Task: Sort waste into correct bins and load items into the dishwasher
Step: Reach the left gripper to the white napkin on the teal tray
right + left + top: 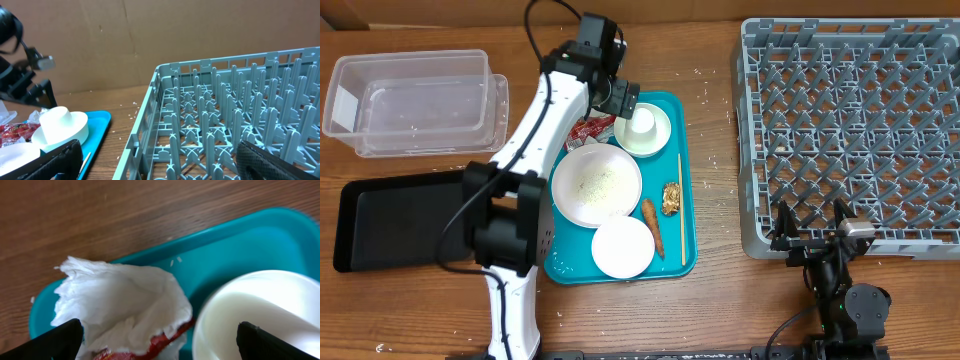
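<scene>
A teal tray (685,160) holds a white bowl (595,183) with rice, a smaller white bowl (622,247), an upturned white cup (642,122) on a saucer, a carrot piece (652,226), a chopstick (680,205), a brown scrap (671,197), and a crumpled white tissue with a red wrapper (586,131). My left gripper (610,118) hangs open just above the tissue (120,300) and red wrapper (167,337), with the cup (260,315) by its right finger. My right gripper (812,235) is open and empty at the front edge of the grey dish rack (850,130).
Two nested clear plastic bins (415,100) stand at the back left. A black tray (390,215) lies at the front left. The right wrist view shows the rack's prongs (225,115) close ahead, and the cup (62,125) on the tray's corner (100,122) to the left.
</scene>
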Action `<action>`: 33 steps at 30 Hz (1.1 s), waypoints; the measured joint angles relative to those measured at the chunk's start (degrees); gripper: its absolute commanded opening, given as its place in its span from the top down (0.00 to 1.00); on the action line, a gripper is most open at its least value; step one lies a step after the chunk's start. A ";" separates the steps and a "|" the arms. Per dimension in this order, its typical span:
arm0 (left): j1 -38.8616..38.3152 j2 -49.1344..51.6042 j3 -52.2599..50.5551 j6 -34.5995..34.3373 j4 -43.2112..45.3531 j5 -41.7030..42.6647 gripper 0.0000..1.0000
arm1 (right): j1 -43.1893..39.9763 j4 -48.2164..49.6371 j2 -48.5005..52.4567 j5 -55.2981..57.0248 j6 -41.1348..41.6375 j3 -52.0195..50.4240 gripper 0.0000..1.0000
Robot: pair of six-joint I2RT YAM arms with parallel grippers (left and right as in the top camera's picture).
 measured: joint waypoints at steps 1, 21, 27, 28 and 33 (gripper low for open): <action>0.11 0.92 0.00 -0.50 -0.02 -0.35 0.10 | 0.00 0.00 0.00 0.00 0.02 0.00 0.00; 2.12 3.67 0.02 -5.42 -1.42 0.63 0.15 | 0.00 0.00 0.00 0.00 0.02 0.00 0.00; 2.16 3.65 1.81 -6.47 -1.07 1.36 0.14 | 0.02 0.02 0.00 0.02 0.02 0.00 0.00; 2.19 3.65 2.32 -6.82 -0.92 1.36 0.14 | 0.02 0.02 0.00 0.00 0.02 0.00 0.00; 3.48 3.28 4.85 -9.86 -0.04 1.36 0.16 | 0.02 0.02 0.00 0.02 0.02 0.00 0.00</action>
